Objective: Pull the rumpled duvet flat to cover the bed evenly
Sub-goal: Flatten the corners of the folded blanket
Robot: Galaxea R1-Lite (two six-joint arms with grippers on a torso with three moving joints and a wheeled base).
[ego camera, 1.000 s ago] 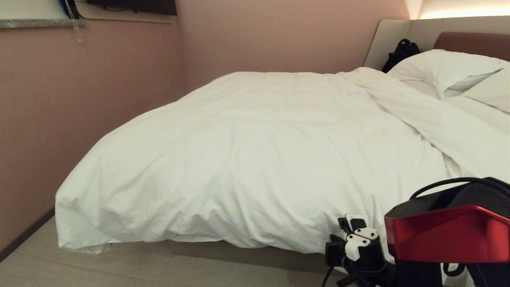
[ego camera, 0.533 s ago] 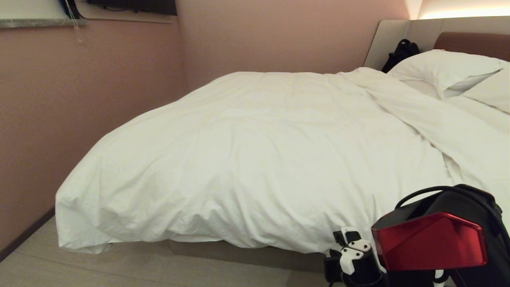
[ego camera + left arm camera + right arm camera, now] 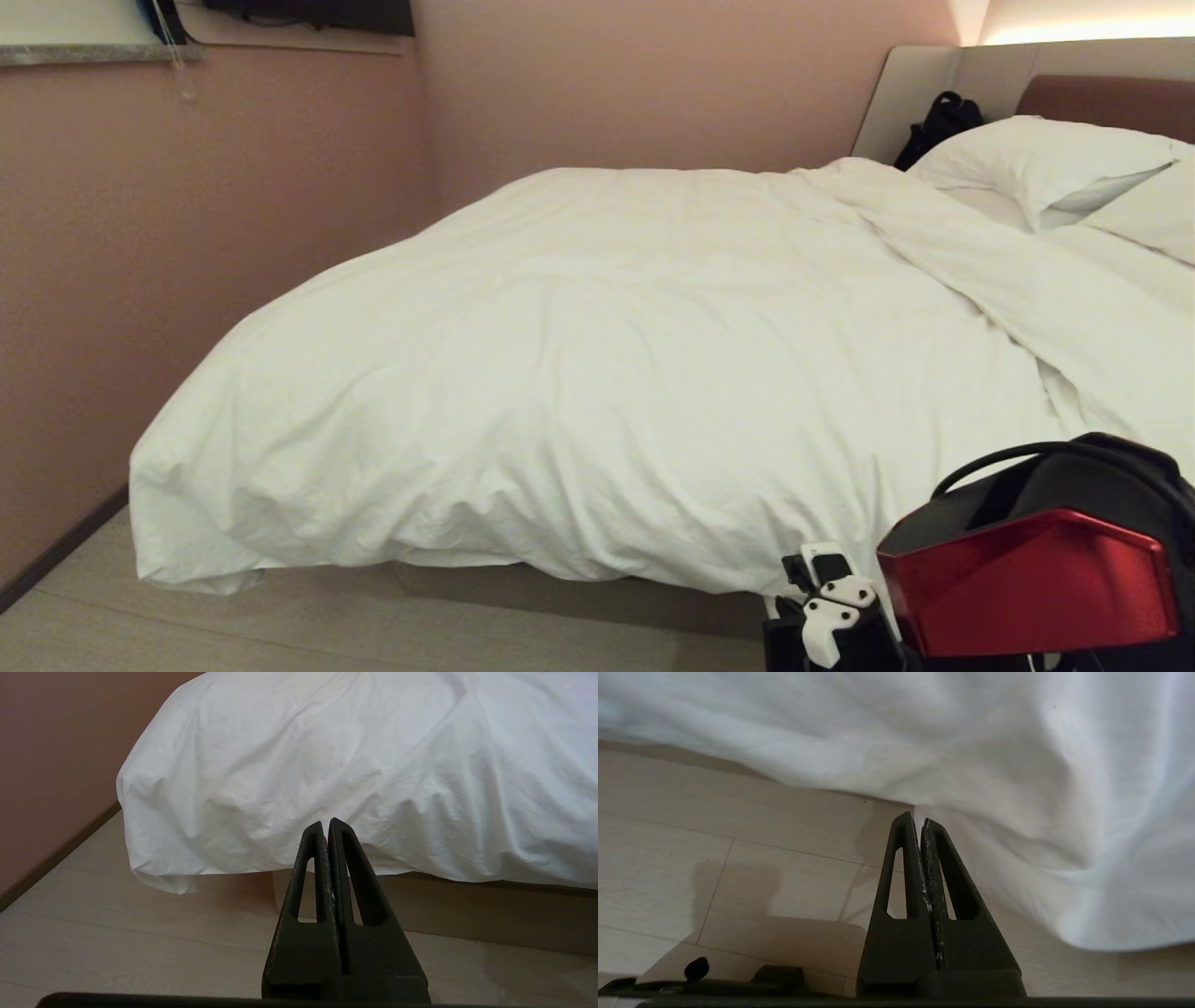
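The white duvet (image 3: 607, 373) lies puffed and creased over the bed (image 3: 560, 593) and hangs over its near edge; by the pillows it is folded back in a ridge. My right arm (image 3: 1027, 579), red and black, sits low at the bottom right of the head view. My right gripper (image 3: 915, 817) is shut and empty, its tips just short of the duvet's hanging edge (image 3: 1017, 812), above the floor. Shut and empty too, my left gripper (image 3: 325, 821) points at the duvet's drooping near corner (image 3: 327, 765) from a distance.
Two white pillows (image 3: 1036, 159) lean at the padded headboard (image 3: 1102, 98), with a black bag (image 3: 938, 121) beside them. A pink wall (image 3: 187, 233) runs close along the bed's far side. Pale wood floor (image 3: 280, 635) lies before the bed's grey-beige base (image 3: 467, 905).
My right arm has sunk lower at the bottom right of the head view. The duvet and the left arm have not moved.
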